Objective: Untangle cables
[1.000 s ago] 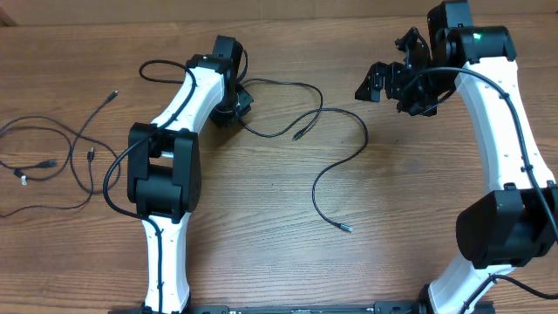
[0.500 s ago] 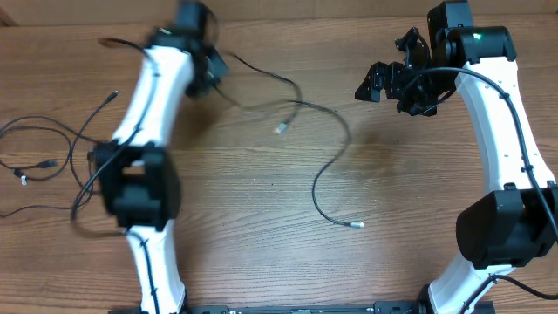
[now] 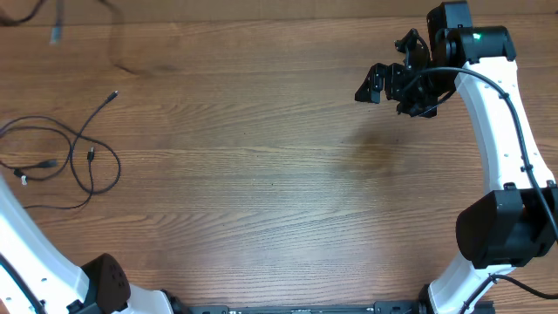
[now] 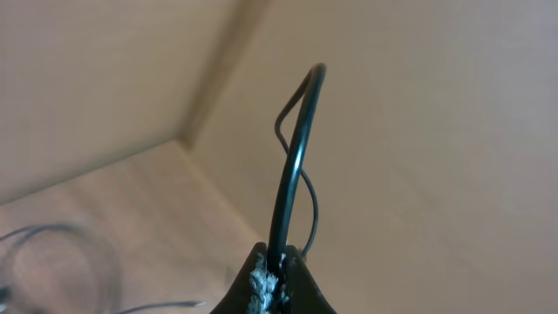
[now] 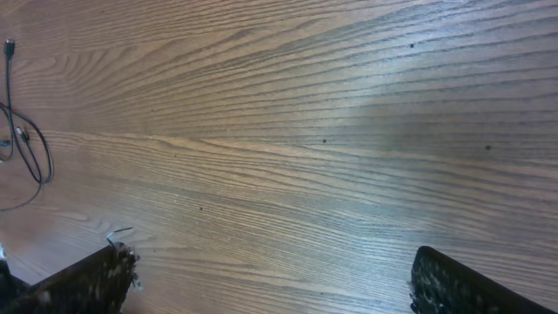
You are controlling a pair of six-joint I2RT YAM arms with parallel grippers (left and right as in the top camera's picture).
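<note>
my left gripper point(image 4: 272, 277): squeezed tight on one cable point(image 4: 292, 157).
that cable: thin, black, smooth, bent in a loop.
my right gripper point(image 5: 275, 266): spread wide apart, holding nothing.
other cables point(image 3: 61, 161): skinny black curls on the grainy wooden table point(image 3: 261, 174), far left.

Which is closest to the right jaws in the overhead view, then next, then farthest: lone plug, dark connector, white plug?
1. Lone plug, upper left.
2. Dark connector, inside the tangle, left.
3. White plug, by the left edge.
</note>
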